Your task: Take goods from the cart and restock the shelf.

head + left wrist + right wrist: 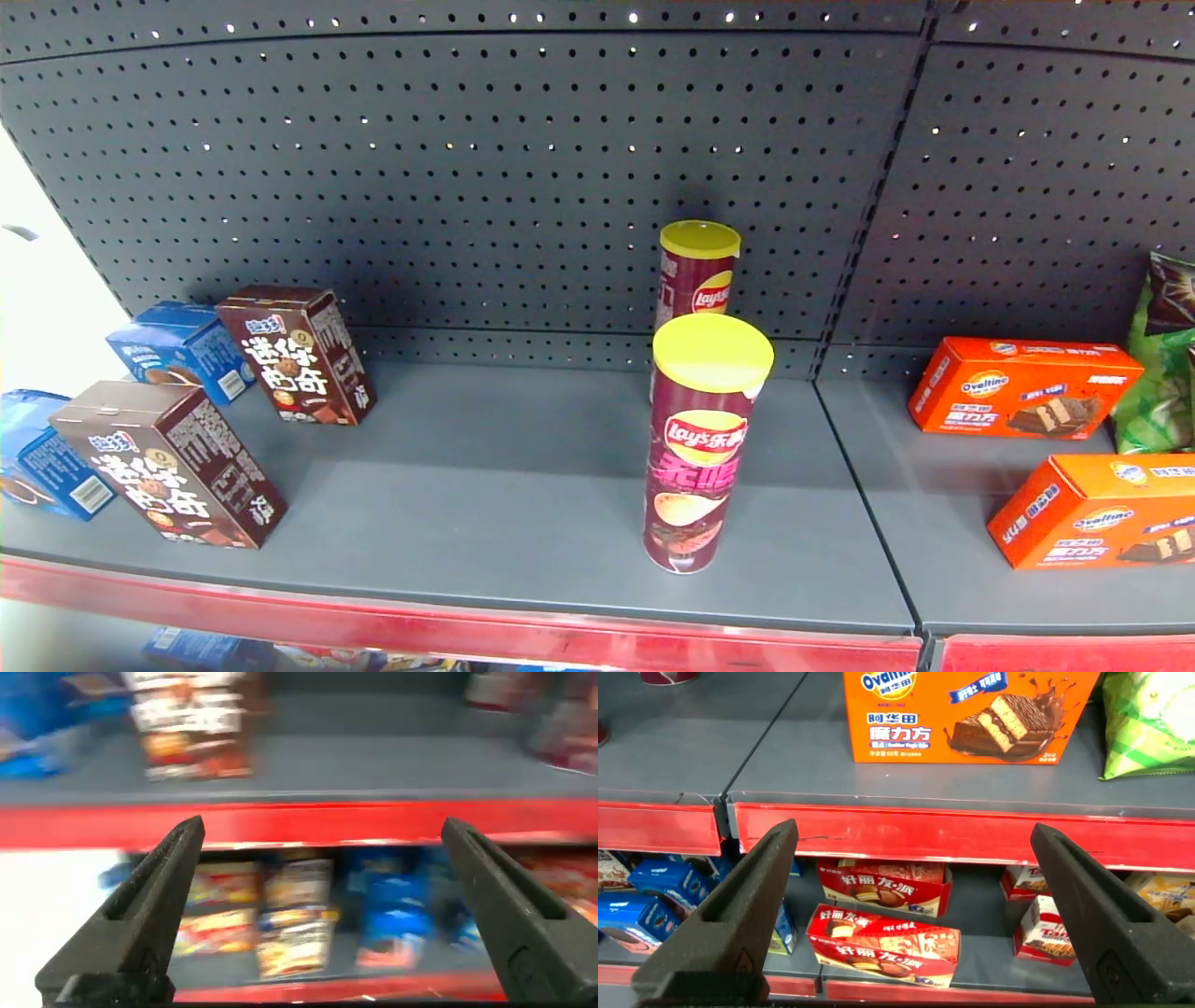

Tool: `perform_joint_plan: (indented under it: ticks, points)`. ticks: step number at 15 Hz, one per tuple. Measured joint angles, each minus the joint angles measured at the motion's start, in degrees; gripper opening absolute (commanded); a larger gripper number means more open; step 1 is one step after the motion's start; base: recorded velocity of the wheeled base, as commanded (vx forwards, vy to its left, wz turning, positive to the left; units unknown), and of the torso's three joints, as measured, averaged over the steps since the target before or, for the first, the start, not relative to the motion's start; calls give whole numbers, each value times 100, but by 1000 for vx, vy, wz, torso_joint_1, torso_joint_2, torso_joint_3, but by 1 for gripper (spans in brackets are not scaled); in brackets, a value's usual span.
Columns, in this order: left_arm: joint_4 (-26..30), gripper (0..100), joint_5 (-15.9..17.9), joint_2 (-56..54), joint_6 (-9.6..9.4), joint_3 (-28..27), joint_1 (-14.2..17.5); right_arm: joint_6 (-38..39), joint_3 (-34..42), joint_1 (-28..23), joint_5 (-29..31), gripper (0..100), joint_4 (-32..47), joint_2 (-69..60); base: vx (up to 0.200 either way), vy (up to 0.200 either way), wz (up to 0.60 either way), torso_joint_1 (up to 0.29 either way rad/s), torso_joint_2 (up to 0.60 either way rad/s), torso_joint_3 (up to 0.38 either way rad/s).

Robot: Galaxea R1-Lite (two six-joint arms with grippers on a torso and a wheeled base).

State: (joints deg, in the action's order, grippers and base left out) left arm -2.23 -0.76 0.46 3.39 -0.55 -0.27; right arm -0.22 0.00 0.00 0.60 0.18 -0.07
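Observation:
Two maroon chip cans with yellow lids stand upright on the grey shelf (485, 504): one near the front (700, 448), one behind it by the pegboard (695, 271). Brown cookie boxes (173, 462) (299, 355) and blue boxes (177, 350) stand at the shelf's left. My left gripper (322, 835) is open and holds nothing; it sits in front of the red shelf edge (299, 821), with a brown box (192, 723) on the shelf beyond. My right gripper (915, 840) is open with nothing in it, facing the red edge (971, 835) below an orange wafer box (966, 714).
Orange wafer boxes (1022, 387) (1097, 513) and a green bag (1162, 359) fill the right shelf bay. A black pegboard (467, 177) backs the shelf. The lower shelf holds red cake boxes (882, 943) and blue packs (654, 901). Open shelf floor lies between the brown boxes and the cans.

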Motion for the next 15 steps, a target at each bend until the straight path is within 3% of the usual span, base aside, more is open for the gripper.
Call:
perform_joint_plan:
  ticks: [1, 2, 15]
  points:
    - [90, 100, -485, 20, -20, -20, 0, -2, 0, 0, 2, 100, 0, 0, 0, 0, 0, 0, 0, 0]
    - [141, 100, -584, 27, -39, -29, 2, -2, 0, 0, 0, 100, 0, 0, 0, 0, 0, 0, 0, 0]
    - [191, 100, -406, -5, -107, 45, 9, -7, 0, 13, -6, 100, 9, 18, 0, 0, 0, 0, 0, 0]
